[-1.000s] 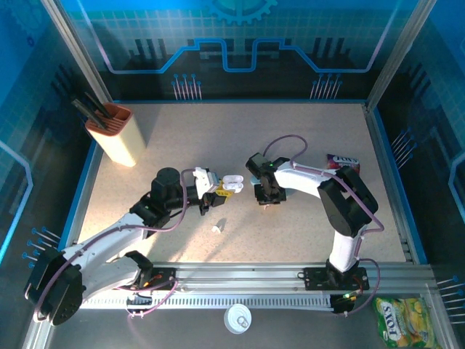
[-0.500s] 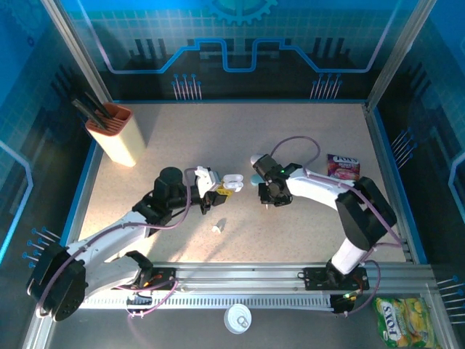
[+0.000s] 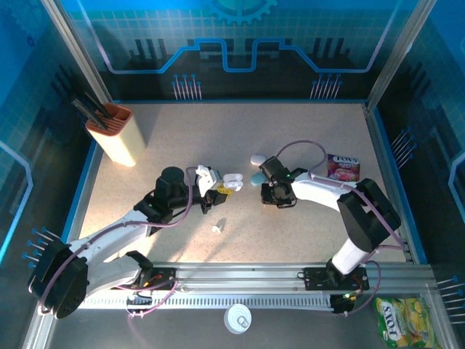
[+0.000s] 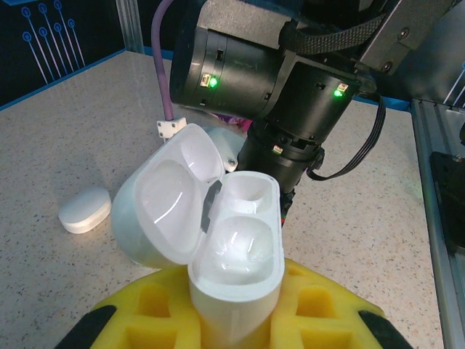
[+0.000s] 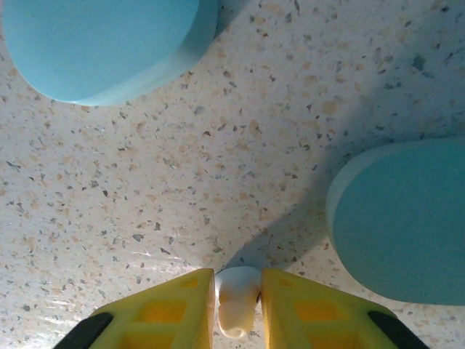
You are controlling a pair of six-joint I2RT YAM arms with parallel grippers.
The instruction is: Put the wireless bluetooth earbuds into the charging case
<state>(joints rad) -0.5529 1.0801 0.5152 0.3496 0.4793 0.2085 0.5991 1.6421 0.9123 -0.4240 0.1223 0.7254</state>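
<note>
- Top view: left hand (image 3: pixel 222 190) grips the open white plastic charging case (image 3: pixel 232 179) mid-worktop, clamped shut around its base.
- Right hand (image 3: pixel 275 198) sits just right of it, pointing down at the speckled beige worktop (image 3: pixel 182 138); its grip is too small to read here.
- A loose tiny white earbud piece (image 3: pixel 217 228) lies on the worktop in front of the left hand.
- Pale blue pebble case (image 3: pixel 259 179) and white pebble case (image 3: pixel 256 158) lie beside the right hand.
- Left wrist view: yellow fingers (image 4: pixel 149 316) pinch the charging case (image 4: pixel 236 251) upright, lid (image 4: pixel 171 203) flipped left, two glossy wells facing up.
- The white pebble case (image 4: pixel 85 209) lies to the left; the right arm's black wrist (image 4: pixel 283 80) is close behind.
- Right wrist view: right hand (image 5: pixel 237 305) has its fingertips either side of a tiny white plastic earbud (image 5: pixel 237 287), just above the worktop.
- Two pale blue cases (image 5: pixel 109 43) (image 5: pixel 399 218) lie ahead.
</note>
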